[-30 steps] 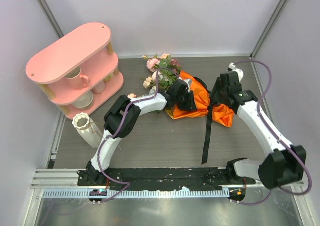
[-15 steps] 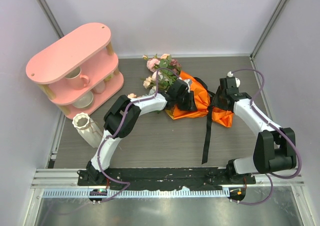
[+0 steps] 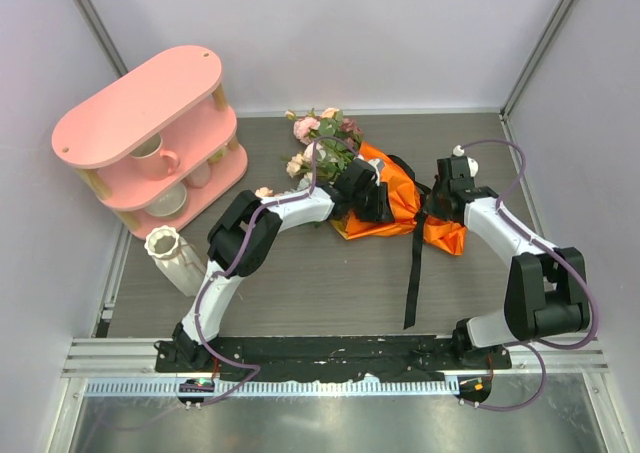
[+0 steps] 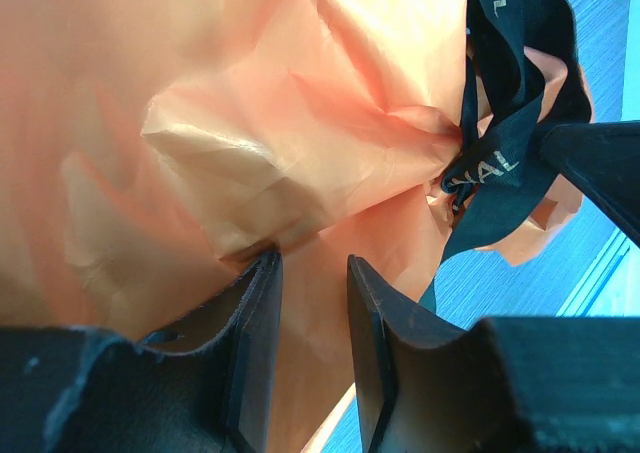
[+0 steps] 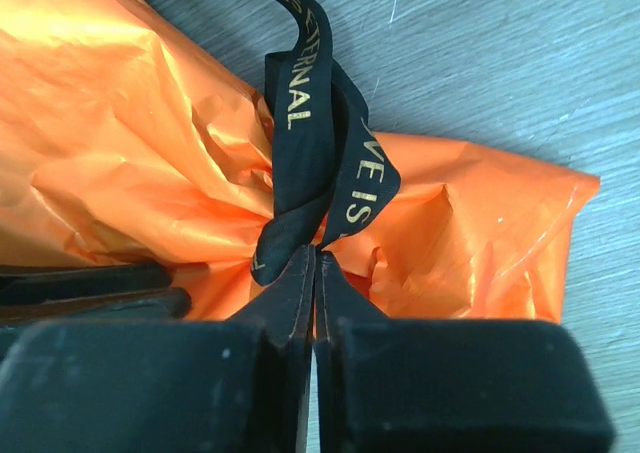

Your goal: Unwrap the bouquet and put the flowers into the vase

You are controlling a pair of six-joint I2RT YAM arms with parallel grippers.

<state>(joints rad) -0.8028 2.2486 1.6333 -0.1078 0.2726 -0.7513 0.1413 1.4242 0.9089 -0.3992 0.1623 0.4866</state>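
We steady the orange-wrapped bouquet of pink and cream artificial flowers (image 3: 398, 211), lying mid-frame, with our left gripper (image 4: 312, 273) part open against its crinkled sheet (image 4: 300, 123), so our right gripper (image 5: 315, 261), fingers pressed together on the black printed ribbon (image 5: 300, 103), can untie it.

Bright even light, left-wrist view overexposed

Black ribbon (image 5: 305, 123) reads "TERNAL" and "VE IS".
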